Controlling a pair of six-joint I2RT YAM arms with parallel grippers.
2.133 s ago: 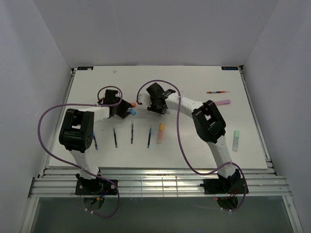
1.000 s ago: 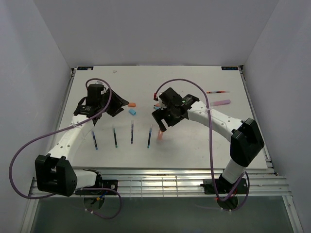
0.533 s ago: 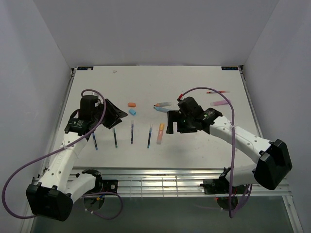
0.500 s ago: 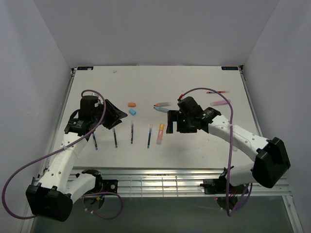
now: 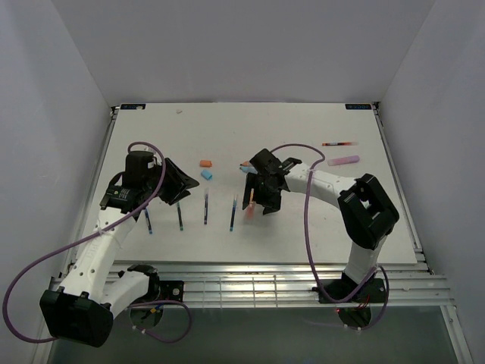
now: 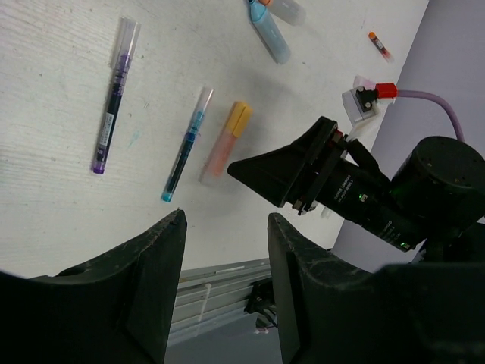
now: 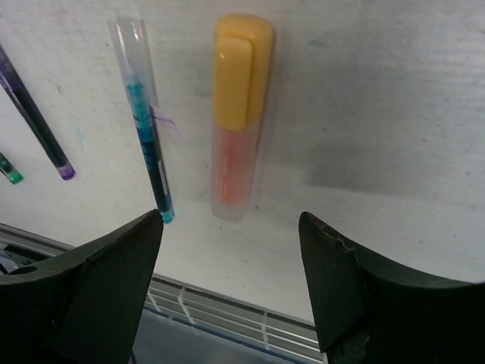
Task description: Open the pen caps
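While the right gripper [image 7: 229,221] hangs spread and empty, note: orange highlighter [image 7: 229,171], lying lengthwise between its jaws, untouched; cap [image 7: 241,68] on, just beyond the fingertips. Left gripper [image 6: 223,221]: spread, empty, thin pens [image 6: 186,144] ahead of its jaws. Step, by judgement: approach. Next you would lower and clamp the barrel, leaving the cap free for the left.

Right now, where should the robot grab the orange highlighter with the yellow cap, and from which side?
Probably the peach barrel, from straight above. The highlighter lies flat, so the right gripper, open above it, can straddle its narrow width. That leaves the yellow cap free to pull off. The teal pen lies beside it, apart, so there is room.
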